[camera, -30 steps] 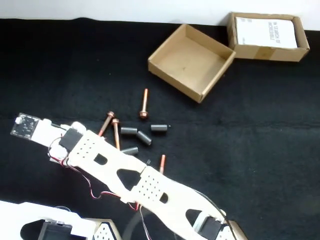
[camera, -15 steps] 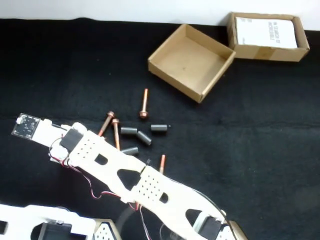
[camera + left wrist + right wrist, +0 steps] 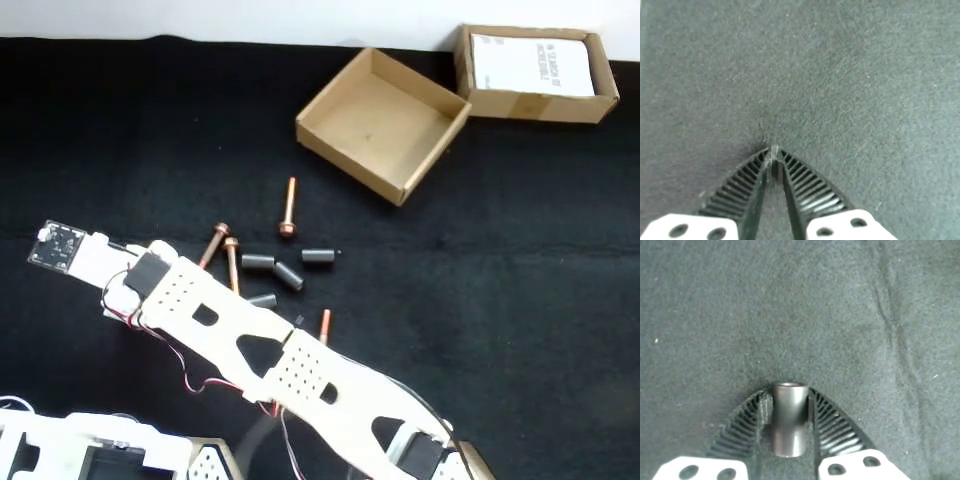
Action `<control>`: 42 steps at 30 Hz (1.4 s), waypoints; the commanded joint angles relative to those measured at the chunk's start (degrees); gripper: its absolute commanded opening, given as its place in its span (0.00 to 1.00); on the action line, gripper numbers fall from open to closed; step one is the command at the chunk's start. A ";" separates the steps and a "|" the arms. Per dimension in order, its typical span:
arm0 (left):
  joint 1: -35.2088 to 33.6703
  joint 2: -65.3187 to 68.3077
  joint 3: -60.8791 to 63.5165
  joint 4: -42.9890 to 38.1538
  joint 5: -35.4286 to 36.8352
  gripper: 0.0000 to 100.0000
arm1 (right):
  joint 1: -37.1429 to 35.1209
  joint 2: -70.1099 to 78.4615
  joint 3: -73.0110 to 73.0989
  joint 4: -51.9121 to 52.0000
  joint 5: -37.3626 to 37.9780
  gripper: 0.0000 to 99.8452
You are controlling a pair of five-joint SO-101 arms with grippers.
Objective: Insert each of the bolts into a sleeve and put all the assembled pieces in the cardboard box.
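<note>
My right gripper (image 3: pixel 788 389) is shut on a dark sleeve (image 3: pixel 789 422), lying flat between the ribbed fingers on the black cloth. My left gripper (image 3: pixel 774 152) is shut, its tips touching with nothing between them, over bare cloth. In the high view a long white arm (image 3: pixel 250 350) stretches from the front right toward the left. Past it lie copper bolts (image 3: pixel 289 207), (image 3: pixel 211 247), (image 3: pixel 232 265), (image 3: pixel 324 326) and loose sleeves (image 3: pixel 257 262), (image 3: pixel 289 276), (image 3: pixel 318 257), (image 3: pixel 262 300). The open cardboard box (image 3: pixel 330 95) stands empty at the back.
A second cardboard box (image 3: pixel 530 103) with a white paper inside sits at the back right corner. Another white arm (image 3: pixel 100 450) is at the front left edge. The black cloth (image 3: pixel 520 300) covers the table.
The long arm's far end has shifted slightly to the right. The arm at the front left edge has sunk lower in the view.
</note>
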 commanded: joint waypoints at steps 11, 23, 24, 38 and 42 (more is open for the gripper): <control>3.65 -1.36 7.34 -13.10 -0.35 0.01 | 6.99 -1.98 -17.63 4.09 0.62 0.01; 4.44 -1.19 10.77 -19.34 -0.44 0.01 | 21.14 -13.14 -24.48 7.16 0.53 0.01; 4.97 -1.19 10.77 -19.34 -0.62 0.01 | 23.34 -14.99 -24.48 7.16 0.35 0.01; 5.32 -1.10 10.77 -19.34 -5.63 0.01 | 59.65 -38.37 -24.40 28.00 0.18 0.01; 6.29 -1.10 10.77 -19.60 -5.63 0.01 | 73.98 -44.62 -24.40 28.09 -6.86 0.01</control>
